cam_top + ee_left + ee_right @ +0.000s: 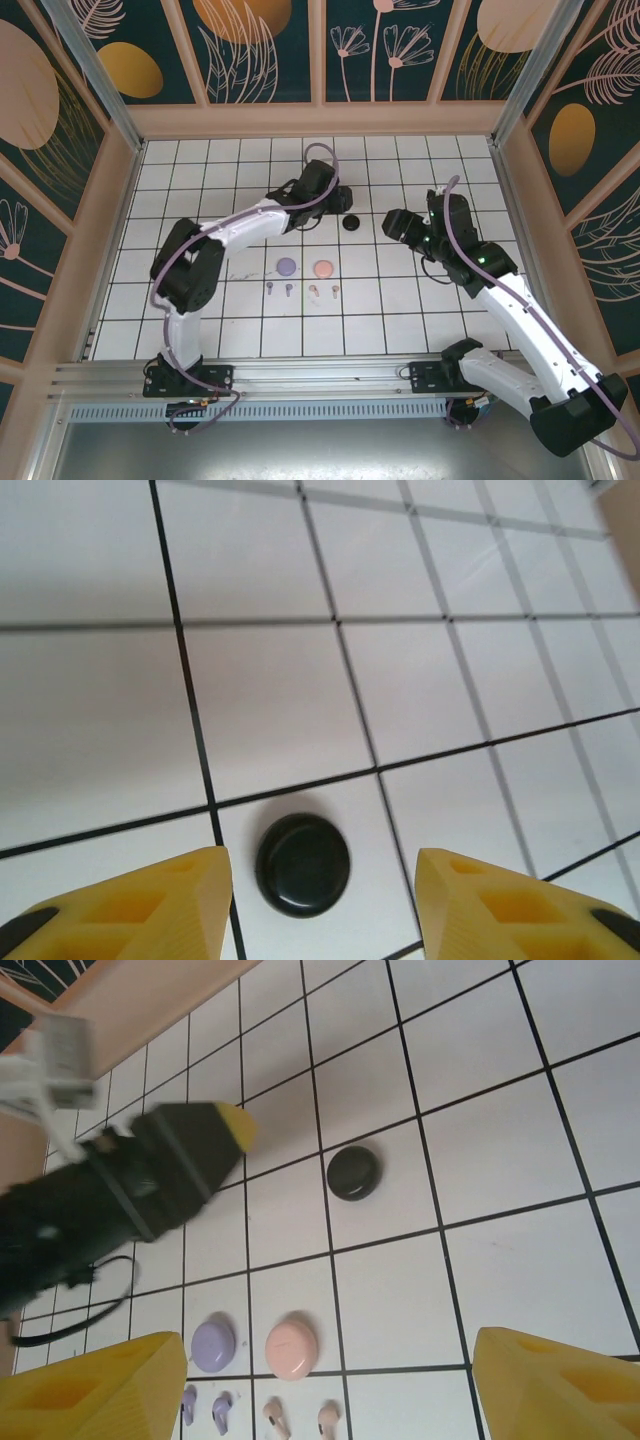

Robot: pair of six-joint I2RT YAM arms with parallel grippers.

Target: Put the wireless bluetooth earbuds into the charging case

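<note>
Risk: purple earbuds (287,289) and pink earbuds (313,290) lie loose on the counter (400,310); left gripper (320,865) (half-spread above the black case (353,1172)) and right gripper (330,1348), wide, hold nothing, so an off-centre pinch could flick one away.

Yellow fingers (130,905) run off the bottom edge of the left wrist view, and a second pair of fingers (100,1390) is cropped the same way in the right wrist view, where the left arm (110,1200) is a dark blur. From above, the purple earbuds (269,289) and pink earbuds (313,291) are specks, too small to tell which way each lies, and whether the black case (350,223) is latched cannot be told.
</note>
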